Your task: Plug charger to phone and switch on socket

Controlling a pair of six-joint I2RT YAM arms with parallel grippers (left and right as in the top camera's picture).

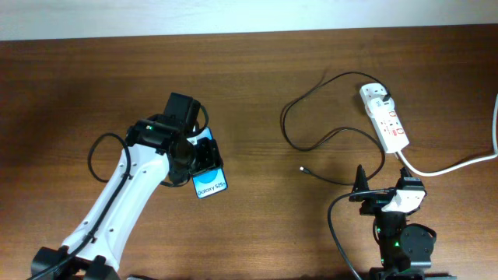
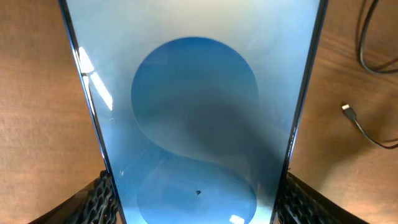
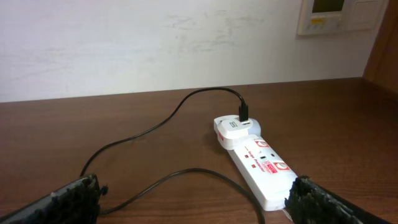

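Observation:
The phone has a light blue screen with "Galaxy" text at its near end. It fills the left wrist view. My left gripper is shut on the phone's two long edges. The charger's black cable loops across the table, and its silvery tip lies free to the right of the phone. Its plug sits in the far end of the white socket strip. My right gripper is open and empty, just short of the strip's near end.
The strip's thick white cord runs off to the right table edge. A white wall stands behind the table's far edge. The left arm's own black cable loops at the left.

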